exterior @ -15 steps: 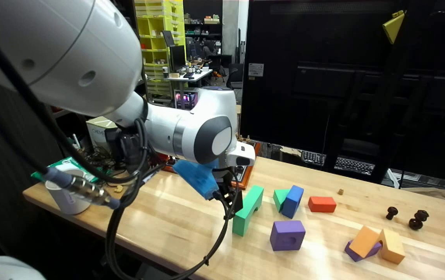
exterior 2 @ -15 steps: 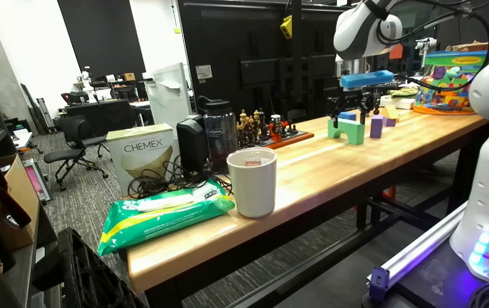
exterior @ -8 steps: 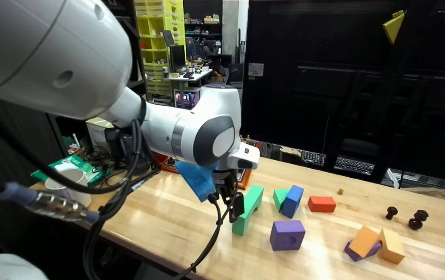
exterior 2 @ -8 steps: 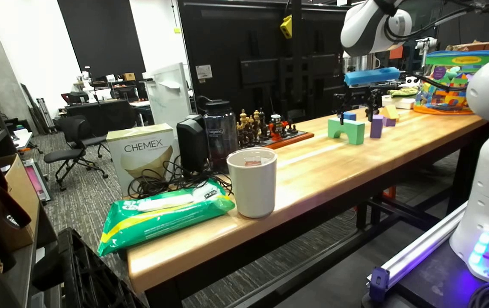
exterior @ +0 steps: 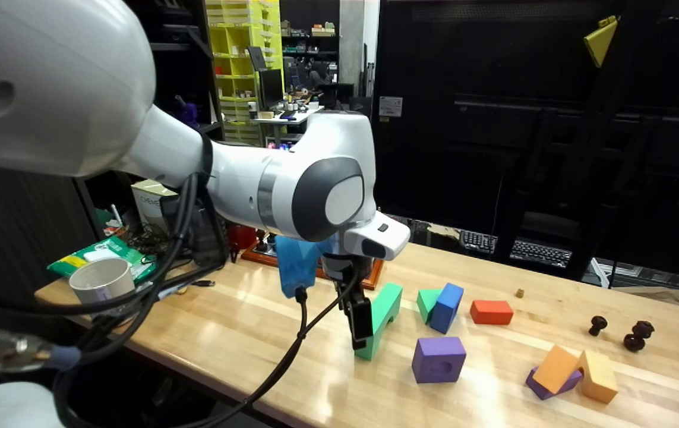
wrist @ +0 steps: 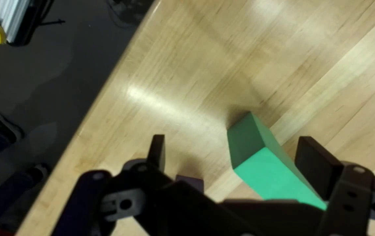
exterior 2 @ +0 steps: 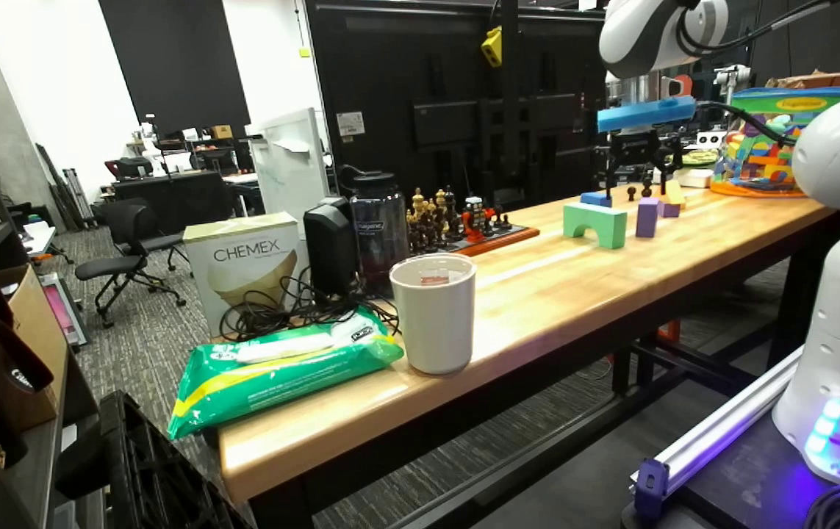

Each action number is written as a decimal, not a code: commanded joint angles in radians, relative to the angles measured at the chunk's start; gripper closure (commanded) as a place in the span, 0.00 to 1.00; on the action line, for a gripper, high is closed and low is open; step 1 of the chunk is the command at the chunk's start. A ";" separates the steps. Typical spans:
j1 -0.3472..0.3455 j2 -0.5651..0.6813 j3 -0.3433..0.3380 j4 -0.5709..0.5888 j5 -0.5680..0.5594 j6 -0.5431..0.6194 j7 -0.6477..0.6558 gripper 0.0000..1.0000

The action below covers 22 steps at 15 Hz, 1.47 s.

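My gripper [wrist: 233,147] stands open, its two black fingers wide apart with nothing held. Below the jaws in the wrist view lies a green arch block [wrist: 276,170], nearer the right-hand finger [wrist: 318,167]. In an exterior view the gripper [exterior 2: 635,185] hangs above the table, behind and above the green arch [exterior 2: 614,229], apart from it. A purple block [exterior: 439,360] with a round hollow stands beside the arch; the wrist view shows only a corner of this purple block [wrist: 190,181]. A blue block [exterior: 447,308] leans by a green triangle [exterior: 426,302]. A red block [exterior: 491,312] lies beyond.
An orange block [exterior: 556,367] rests on a purple piece beside a yellow arch [exterior: 599,377]. Dark chess pieces [exterior: 597,324] lie further off. A white mug [exterior 2: 434,323], green wipes pack [exterior 2: 287,360] and chessboard [exterior 2: 497,239] share the table. Loose cables [exterior: 280,368] hang from the arm.
The gripper has lifted a little and shifted away from over the green arch, to the right in an exterior view, turning slightly. It stays open, and the blocks have not moved.
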 commanded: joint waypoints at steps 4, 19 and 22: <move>-0.025 -0.033 -0.026 -0.010 0.055 -0.086 0.186 0.00; -0.013 -0.029 -0.006 -0.045 0.054 0.038 0.298 0.00; -0.028 -0.013 -0.014 -0.047 0.059 0.071 0.342 0.00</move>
